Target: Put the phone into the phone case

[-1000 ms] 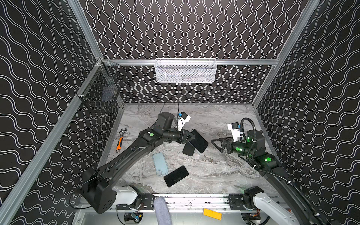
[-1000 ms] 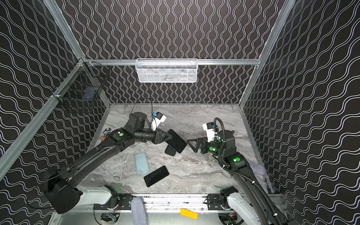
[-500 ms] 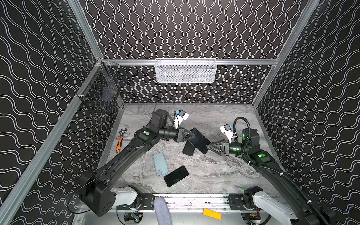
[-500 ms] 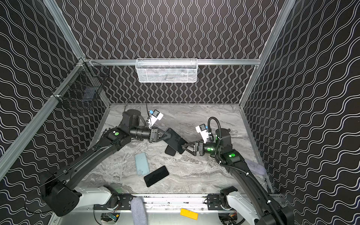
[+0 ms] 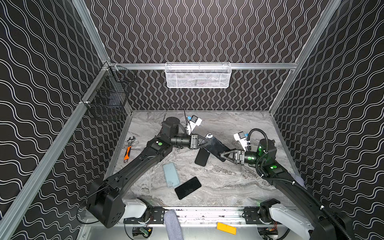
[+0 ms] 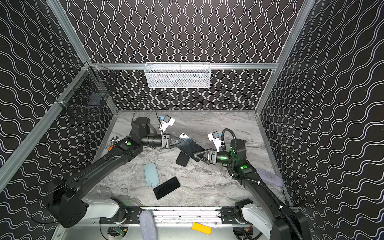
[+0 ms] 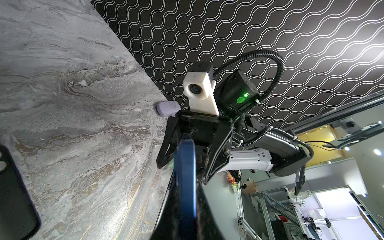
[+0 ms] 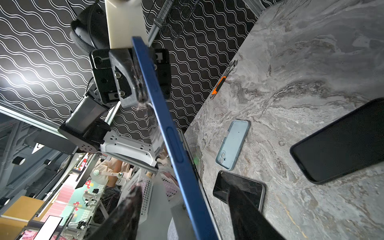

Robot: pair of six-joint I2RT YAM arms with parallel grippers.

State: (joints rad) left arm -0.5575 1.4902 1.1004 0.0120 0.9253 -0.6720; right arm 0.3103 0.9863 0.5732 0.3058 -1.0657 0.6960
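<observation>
My left gripper (image 5: 204,143) is shut on one end of a dark blue phone (image 5: 216,146), which hangs tilted above the table in both top views. My right gripper (image 5: 223,154) straddles the phone's other end. In the right wrist view its fingers (image 8: 124,207) stand open on either side of the phone's blue edge (image 8: 172,141), with a gap on each side. Under the phone, a black phone case (image 5: 202,157) lies on the marble table (image 5: 239,182). A light blue case (image 5: 171,175) and a black phone (image 5: 187,187) lie nearer the front.
An orange-handled wrench (image 5: 129,148) lies by the left wall. A lilac cloth (image 6: 269,176) sits at the right edge behind the right arm. A white mesh basket (image 5: 197,75) hangs on the back wall and a black wire basket (image 5: 108,99) on the left wall.
My right gripper has swung left to the phone's free end and its jaws have narrowed around it. The left gripper has lifted the phone slightly, still shut on it.
</observation>
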